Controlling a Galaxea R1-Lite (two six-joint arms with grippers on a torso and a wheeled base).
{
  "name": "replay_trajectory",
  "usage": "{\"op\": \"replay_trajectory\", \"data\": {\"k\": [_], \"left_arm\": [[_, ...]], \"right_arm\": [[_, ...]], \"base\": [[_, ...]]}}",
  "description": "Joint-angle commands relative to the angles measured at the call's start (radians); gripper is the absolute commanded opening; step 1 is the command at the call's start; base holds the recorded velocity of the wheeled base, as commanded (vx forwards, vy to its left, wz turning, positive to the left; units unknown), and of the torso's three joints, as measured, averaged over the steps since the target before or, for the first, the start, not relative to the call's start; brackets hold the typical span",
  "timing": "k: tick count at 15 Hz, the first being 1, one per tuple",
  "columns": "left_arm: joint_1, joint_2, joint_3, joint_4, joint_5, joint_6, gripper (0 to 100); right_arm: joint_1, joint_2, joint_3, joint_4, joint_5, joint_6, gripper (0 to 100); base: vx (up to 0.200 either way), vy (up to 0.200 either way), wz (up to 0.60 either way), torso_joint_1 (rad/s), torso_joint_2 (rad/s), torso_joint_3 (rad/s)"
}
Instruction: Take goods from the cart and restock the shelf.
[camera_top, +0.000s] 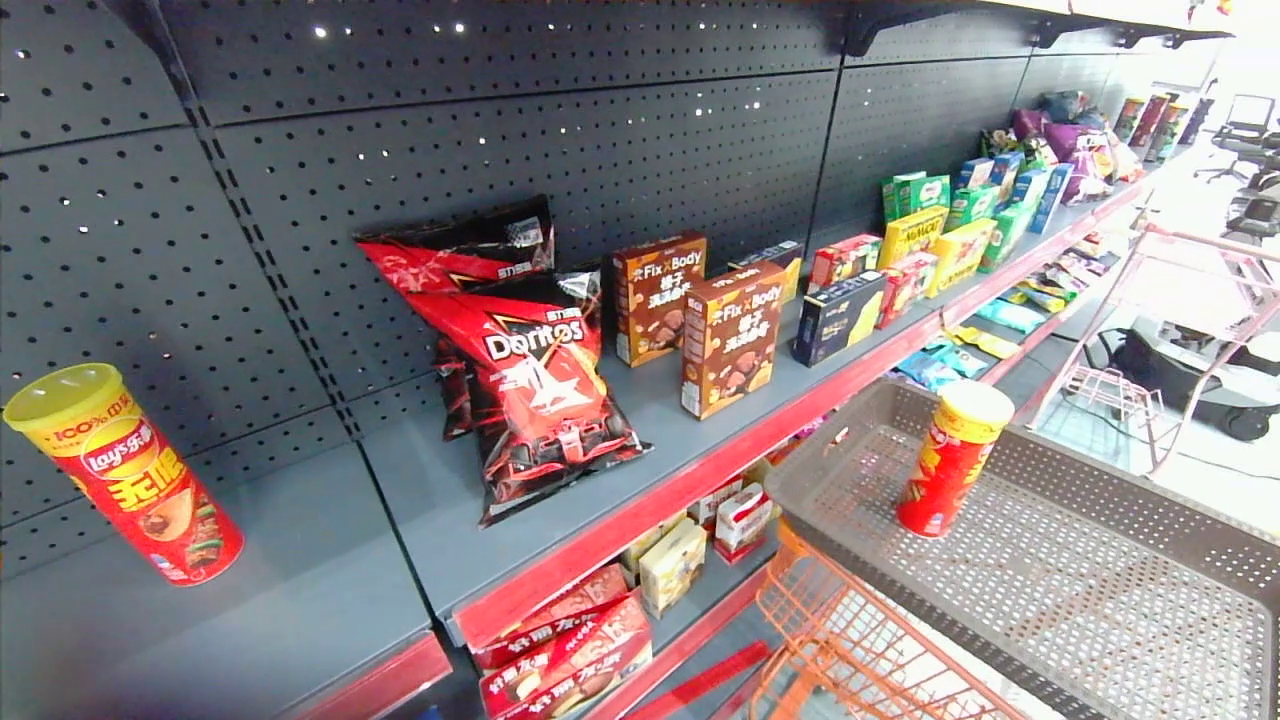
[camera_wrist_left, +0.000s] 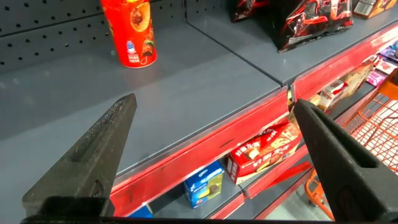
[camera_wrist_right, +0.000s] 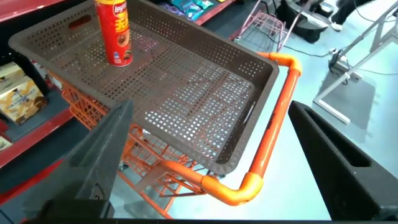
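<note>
Right wrist view showed the right hand (camera_wrist_right: 208, 112) released, jaws spread, above the basket (camera_wrist_right: 186, 93). One can (camera_wrist_right: 115, 31) stood upright in the basket near its shelf-side end, long axis vertical, beyond that hand's fingertips; the right arm was nearer. The left hand (camera_wrist_left: 214, 102), likewise released, hung over the shelf (camera_wrist_left: 186, 87).

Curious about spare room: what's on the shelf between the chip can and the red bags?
Nothing; the head view shows bare grey shelf between chip can and red bags.
</note>
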Motion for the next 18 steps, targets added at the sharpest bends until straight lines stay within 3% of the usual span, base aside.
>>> {"op": "replay_trajectory", "data": {"k": [1, 6, 9, 14, 16, 18], "left_arm": [[0.000, 0.001, 0.000, 0.000, 0.000, 0.000, 100], [0.000, 0.001, 0.000, 0.000, 0.005, -0.005, 100], [0.000, 0.001, 0.000, 0.000, 0.005, -0.005, 100], [0.000, 0.001, 0.000, 0.000, 0.005, -0.005, 100], [0.000, 0.001, 0.000, 0.000, 0.005, -0.005, 100], [0.000, 0.001, 0.000, 0.000, 0.005, -0.005, 100]], "right_arm": [[0.000, 0.002, 0.000, 0.000, 0.000, 0.000, 100], [0.018, 0.006, 0.009, -0.013, 0.000, 0.003, 100], [0.051, 0.061, 0.075, -0.114, 0.006, 0.032, 100], [0.049, 0.230, 0.077, -0.299, 0.011, 0.107, 100], [0.052, 0.399, 0.069, -0.431, 0.003, 0.159, 100], [0.130, 0.453, 0.060, -0.453, 0.001, 0.213, 100]], "base": [[0.000, 0.000, 0.00, 0.000, 0.00, 0.000], [0.000, 0.000, 0.00, 0.000, 0.00, 0.000], [0.000, 0.000, 0.00, 0.000, 0.00, 0.000], [0.000, 0.000, 0.00, 0.000, 0.00, 0.000], [0.000, 0.000, 0.00, 0.000, 0.00, 0.000], [0.000, 0.000, 0.00, 0.000, 0.00, 0.000]]}}
